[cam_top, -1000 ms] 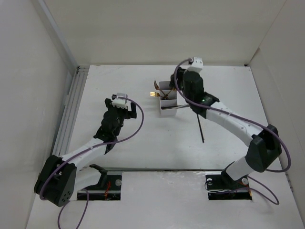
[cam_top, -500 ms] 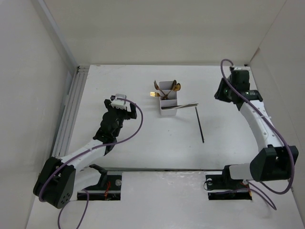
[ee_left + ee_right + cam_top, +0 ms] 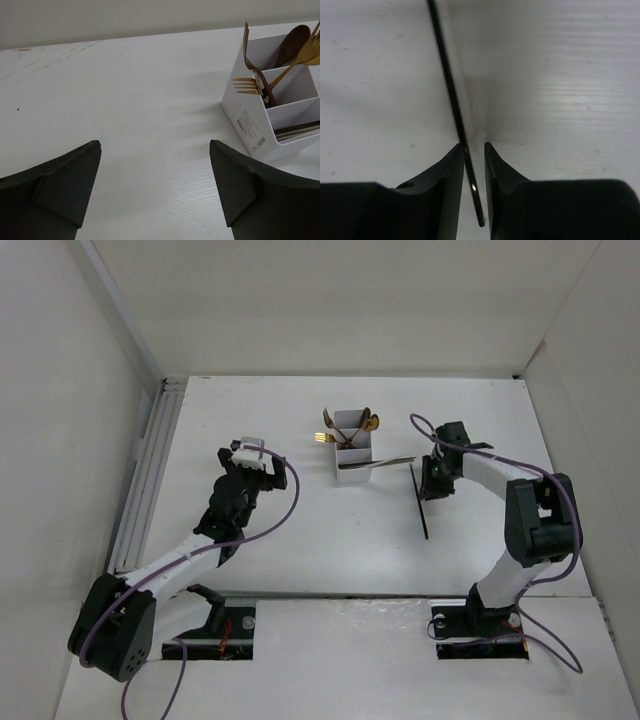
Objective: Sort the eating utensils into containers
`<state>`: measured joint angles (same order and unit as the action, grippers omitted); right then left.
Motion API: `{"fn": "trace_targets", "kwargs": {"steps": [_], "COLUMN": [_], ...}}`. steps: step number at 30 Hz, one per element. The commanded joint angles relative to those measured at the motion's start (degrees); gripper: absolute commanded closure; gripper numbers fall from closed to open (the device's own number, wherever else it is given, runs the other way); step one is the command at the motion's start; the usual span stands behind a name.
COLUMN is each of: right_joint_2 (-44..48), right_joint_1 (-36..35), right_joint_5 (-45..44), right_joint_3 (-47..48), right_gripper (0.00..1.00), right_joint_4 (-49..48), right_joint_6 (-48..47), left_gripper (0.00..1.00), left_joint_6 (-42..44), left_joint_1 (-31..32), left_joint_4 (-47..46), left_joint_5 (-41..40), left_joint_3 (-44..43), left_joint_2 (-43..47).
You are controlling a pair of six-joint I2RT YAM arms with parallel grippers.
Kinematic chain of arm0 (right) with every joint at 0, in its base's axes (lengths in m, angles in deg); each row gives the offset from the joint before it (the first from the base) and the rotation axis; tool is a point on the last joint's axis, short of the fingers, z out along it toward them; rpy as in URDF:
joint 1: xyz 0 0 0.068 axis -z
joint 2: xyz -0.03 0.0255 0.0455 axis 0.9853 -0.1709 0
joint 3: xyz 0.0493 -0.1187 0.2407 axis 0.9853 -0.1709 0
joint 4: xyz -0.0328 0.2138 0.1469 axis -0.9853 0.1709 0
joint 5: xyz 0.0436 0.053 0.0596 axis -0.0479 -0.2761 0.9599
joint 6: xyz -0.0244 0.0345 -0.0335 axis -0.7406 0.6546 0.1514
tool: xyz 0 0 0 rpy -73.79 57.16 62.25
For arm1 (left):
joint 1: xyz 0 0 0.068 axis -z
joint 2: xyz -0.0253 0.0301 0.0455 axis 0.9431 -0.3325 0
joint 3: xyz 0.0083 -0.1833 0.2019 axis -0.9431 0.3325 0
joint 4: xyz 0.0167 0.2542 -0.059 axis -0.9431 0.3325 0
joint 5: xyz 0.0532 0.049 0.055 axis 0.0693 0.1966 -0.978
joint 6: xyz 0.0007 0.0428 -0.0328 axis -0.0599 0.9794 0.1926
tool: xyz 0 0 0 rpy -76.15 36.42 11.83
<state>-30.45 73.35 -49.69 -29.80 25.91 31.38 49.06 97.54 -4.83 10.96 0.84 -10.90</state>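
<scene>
Right gripper [image 3: 474,148] narrowed around a dark chopstick [image 3: 447,75] on the table [image 3: 560,75].
Chopstick runs forward between its fingers [image 3: 442,190], unclamped; left gripper [image 3: 155,145] gapes wide, white box [image 3: 248,125] of forks [image 3: 245,85] ahead-right.

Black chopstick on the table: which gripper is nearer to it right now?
Right. The right gripper is down at the chopstick, a finger on either side of it. The left gripper hangs open well off to its left, beyond the white box.
</scene>
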Motion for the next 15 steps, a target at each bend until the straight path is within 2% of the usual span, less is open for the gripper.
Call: {"fn": "trace_targets", "kwargs": {"steps": [1, 9, 13, 15], "right_joint_2": [-0.58, -1.90, -1.90, -1.90], "right_joint_1": [-1.98, -4.44, -4.44, -4.44], "right_joint_5": [-1.55, -6.73, -7.96, -8.66], "right_joint_3": [3.31, 2.07, 2.60, 3.12], "right_gripper": [0.71, 0.71, 0.76, 0.81], "right_joint_4": [-3.01, -4.59, -4.59, -3.98], "right_joint_6": [-1.17, 1.90, 1.91, 1.91], "left_gripper": [0.12, 0.12, 0.12, 0.12], "left_joint_6": [-0.77, -0.77, -0.77, -0.77], "left_joint_1": [0.29, 0.29, 0.29, 0.29], "left_joint_4": [-1.48, -1.48, -1.48, -1.48], "left_joint_5": [0.43, -0.09, -0.09, -0.09], "left_joint_3": [0.40, 0.40, 0.40, 0.40], "left_joint_2": [1.97, 1.97, 1.97, 1.97]}}
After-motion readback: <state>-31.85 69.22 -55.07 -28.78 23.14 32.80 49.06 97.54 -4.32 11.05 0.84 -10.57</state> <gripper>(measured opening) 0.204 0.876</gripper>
